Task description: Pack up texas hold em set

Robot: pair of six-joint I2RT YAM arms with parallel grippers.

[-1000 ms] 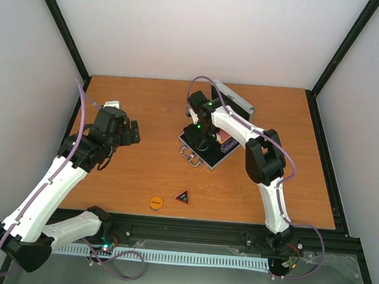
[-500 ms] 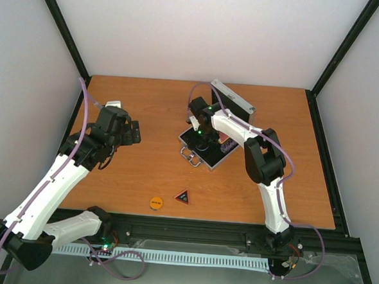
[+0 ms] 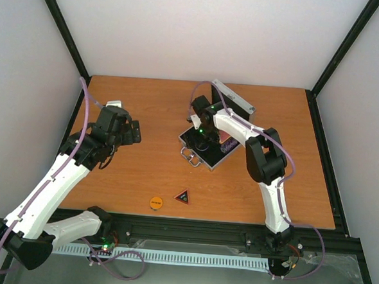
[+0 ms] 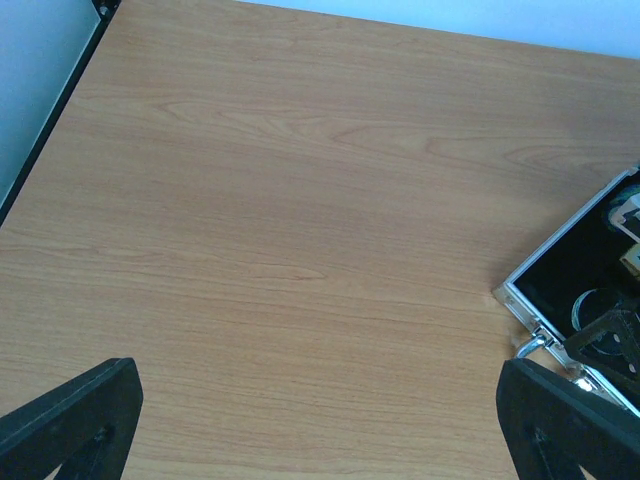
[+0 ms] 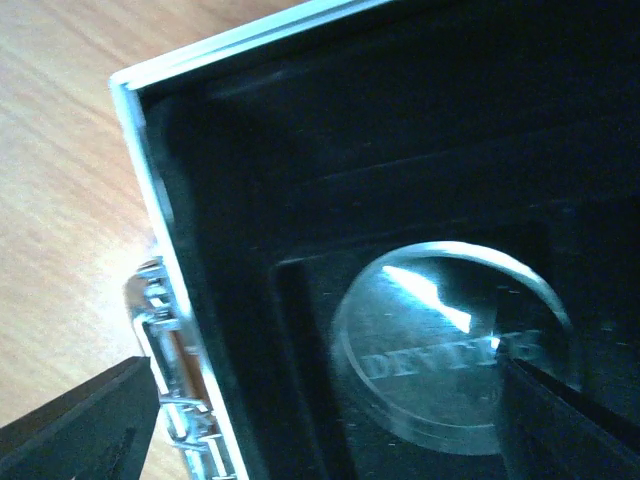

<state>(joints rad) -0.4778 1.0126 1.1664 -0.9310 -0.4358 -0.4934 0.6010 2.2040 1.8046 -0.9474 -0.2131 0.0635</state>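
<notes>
The silver case (image 3: 209, 157) lies open at mid-table, its lid (image 3: 234, 97) standing up behind it and its metal handle (image 3: 188, 157) at the near-left edge. My right gripper (image 3: 200, 133) hangs open over the case's black lining. In the right wrist view the clear disc (image 5: 450, 345) lies flat in the lining, below the open gripper (image 5: 325, 400); nothing is held. The pink-white card pack (image 3: 228, 144) sits in the case. The orange disc (image 3: 155, 202) and the black-red triangle (image 3: 182, 195) lie on the table near the front. My left gripper (image 3: 131, 132) is open and empty. No chips show.
The left wrist view shows bare wooden table (image 4: 280, 230) under the open left gripper (image 4: 320, 425), with the case's corner (image 4: 520, 295) at the right. The table's left edge (image 4: 50, 130) meets a black frame post. Walls close in the back and sides.
My right gripper has moved slightly down and toward the front over the case. My left arm has barely shifted.
</notes>
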